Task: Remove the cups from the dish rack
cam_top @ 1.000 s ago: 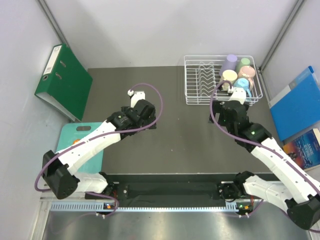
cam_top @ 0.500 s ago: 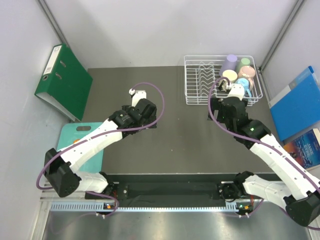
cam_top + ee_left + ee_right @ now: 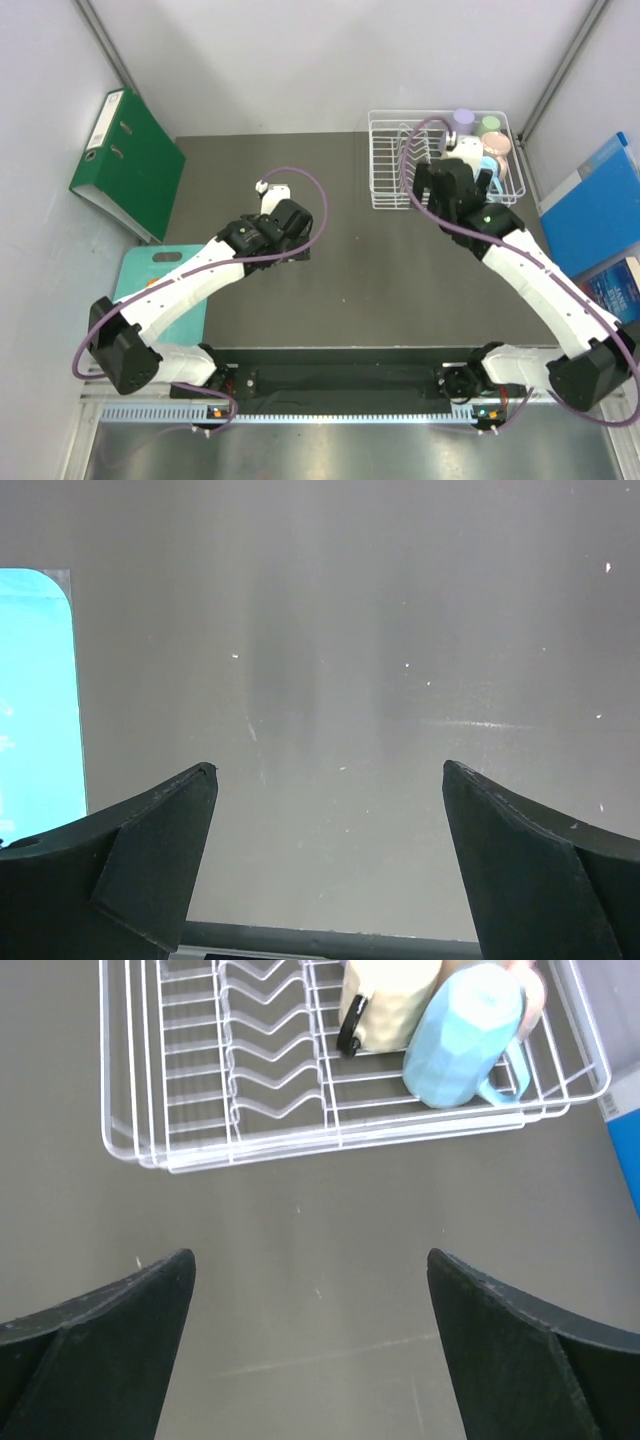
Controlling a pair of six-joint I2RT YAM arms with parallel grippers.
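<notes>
The white wire dish rack [image 3: 395, 170] stands at the back right of the dark table. In its right half are the cups: lavender [image 3: 463, 118], mint green [image 3: 490, 126], pink [image 3: 499, 146] and light blue [image 3: 488, 166]. My right gripper [image 3: 455, 185] hovers at the rack's near right side, open and empty, and hides part of the cups from above. In the right wrist view the gripper [image 3: 311, 1253] is over bare table just short of the rack [image 3: 200, 1110]. Beyond it are a cream-yellow cup [image 3: 390, 1000] and the handled blue cup [image 3: 462, 1035]. My left gripper [image 3: 329, 768] is open over bare table.
A green binder [image 3: 128, 160] leans at the left wall. A teal cutting board [image 3: 160, 290] lies at the near left and shows at the left edge of the left wrist view [image 3: 35, 690]. A blue folder [image 3: 595, 205] and a book [image 3: 615, 295] lie right of the rack.
My right arm has reached forward toward the rack and now covers the cream-yellow cup in the top view. The left arm has hardly moved. Both grippers stay open.
</notes>
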